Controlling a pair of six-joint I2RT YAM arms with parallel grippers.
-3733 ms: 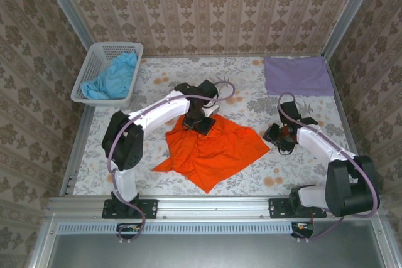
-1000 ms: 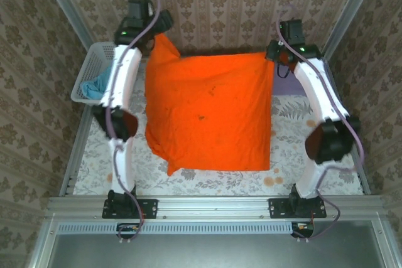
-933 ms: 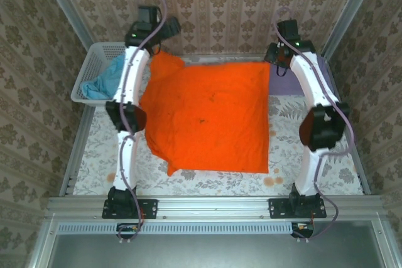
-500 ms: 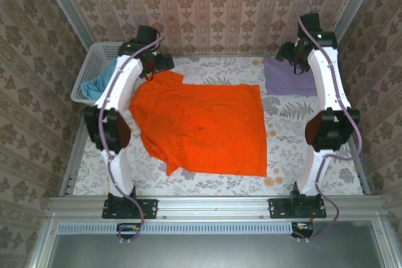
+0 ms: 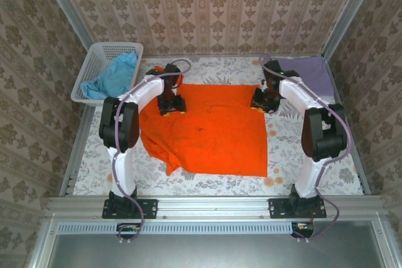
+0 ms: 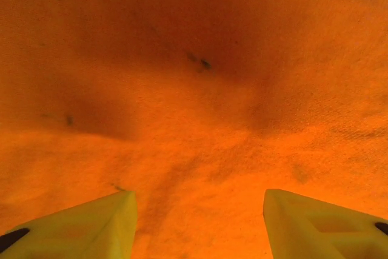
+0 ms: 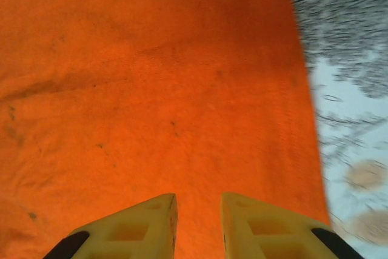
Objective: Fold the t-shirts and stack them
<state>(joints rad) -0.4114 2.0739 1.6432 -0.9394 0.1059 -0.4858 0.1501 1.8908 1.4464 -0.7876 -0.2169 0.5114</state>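
Note:
The orange t-shirt (image 5: 207, 130) lies spread on the table, its left side rumpled. My left gripper (image 5: 171, 105) rests on its far left part. In the left wrist view its fingers stand wide apart over the orange t-shirt (image 6: 194, 89), so the left gripper (image 6: 200, 195) is open. My right gripper (image 5: 260, 101) sits at the shirt's far right corner. In the right wrist view the right gripper (image 7: 198, 197) is open to a narrow gap above the orange t-shirt (image 7: 151, 89). A light blue t-shirt (image 5: 116, 76) lies in the basket. A lavender t-shirt (image 5: 311, 76) lies folded at the back right.
The white lattice basket (image 5: 94, 58) stands at the back left corner, beside the left arm. Patterned walls close in the table on three sides. Bare floral tablecloth (image 5: 301, 155) shows to the right of the orange shirt and along the front edge.
The orange shirt hung stretched between both raised grippers, then was laid flat and let go. Both arms have since moved over its far edge, and the right gripper's jaws have narrowed.

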